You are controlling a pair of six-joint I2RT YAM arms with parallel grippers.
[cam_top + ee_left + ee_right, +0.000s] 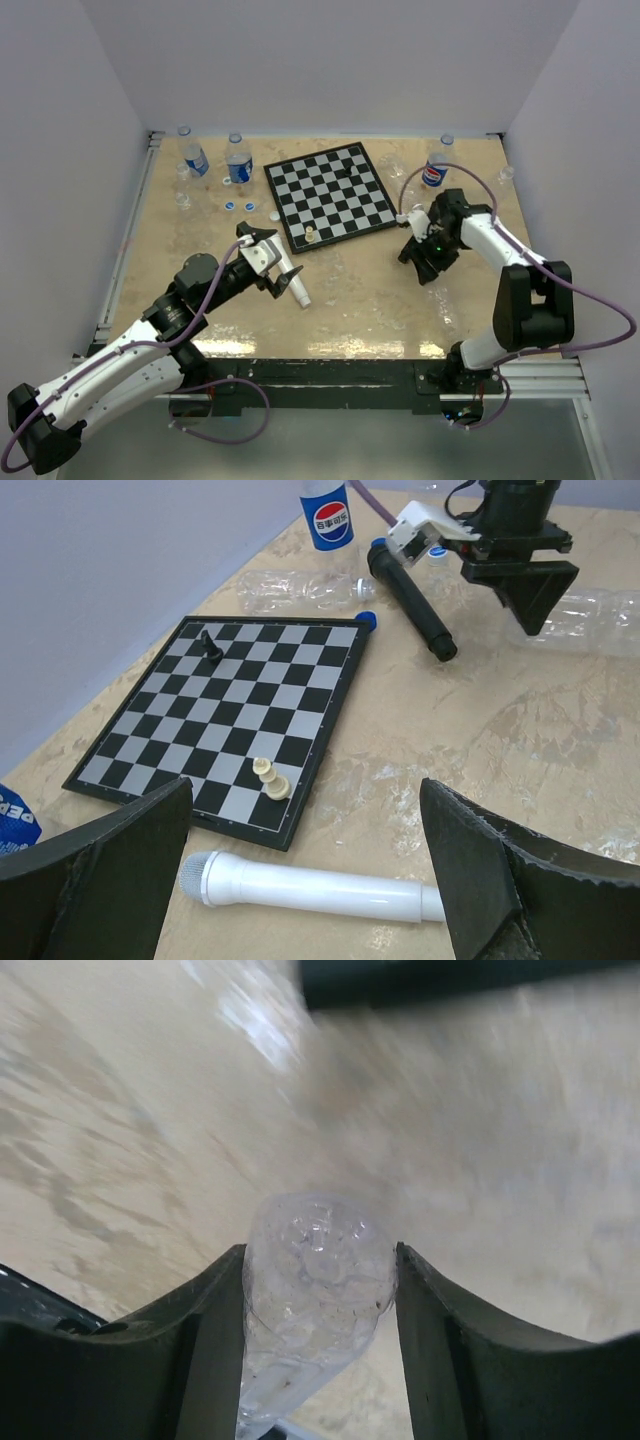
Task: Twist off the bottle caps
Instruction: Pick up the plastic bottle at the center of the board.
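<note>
1. Beige marbled tabletop (350, 300), right half: right gripper (318, 1255) clenched around clear thin plastic bottle (312, 1310), between black-and-white chessboard (330, 195) and right edge.
2. Spread wide, left gripper (305, 810) holds nothing.
3. Bottle likely light, crushable, slippery; squeeze its body gently.

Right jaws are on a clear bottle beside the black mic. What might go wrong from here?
The clear bottle looks thin and crinkled between the jaws of the right gripper; it may crush or slip. The black microphone lies close by, so a lift might knock it. The left gripper hangs open over the white microphone, so nothing yet steadies the bottle for twisting.
</note>
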